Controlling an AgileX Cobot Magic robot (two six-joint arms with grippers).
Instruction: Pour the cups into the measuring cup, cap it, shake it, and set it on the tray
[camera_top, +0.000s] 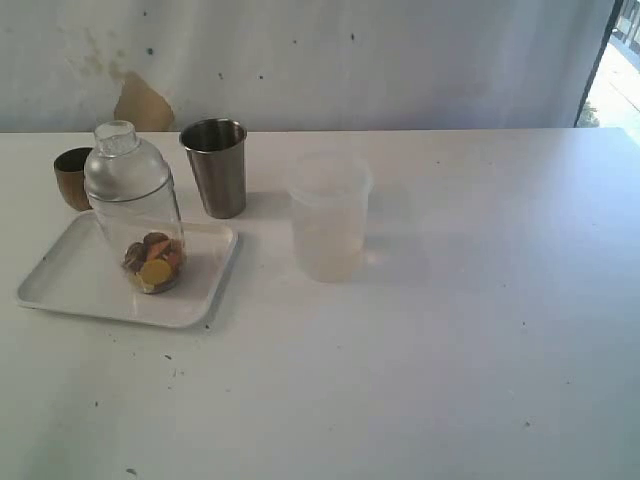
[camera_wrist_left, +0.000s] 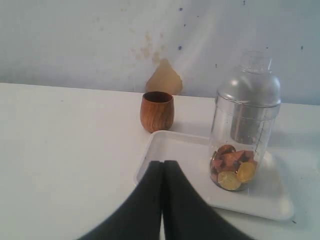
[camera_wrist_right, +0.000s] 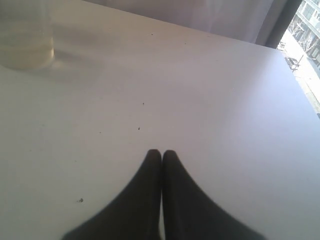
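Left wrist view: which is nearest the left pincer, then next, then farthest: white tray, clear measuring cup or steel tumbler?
1. Shallow white rectangular plastic tray: its corner lies just beyond the shut left pincer.
2. Tall clear plastic measuring cup: standing on the tray.
3. Tapered brushed-steel tumbler: behind the measuring cup, seen through it.

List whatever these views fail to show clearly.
- Wooden cup: exterior view, partly hidden behind the measuring cup; inside too dark to read.
- Steel tumbler: left wrist view, seen only blurred through the measuring cup.
- Frosted cup: right wrist view, cut off by the frame edge.
- Pieces inside the measuring cup: too small to identify in any view.
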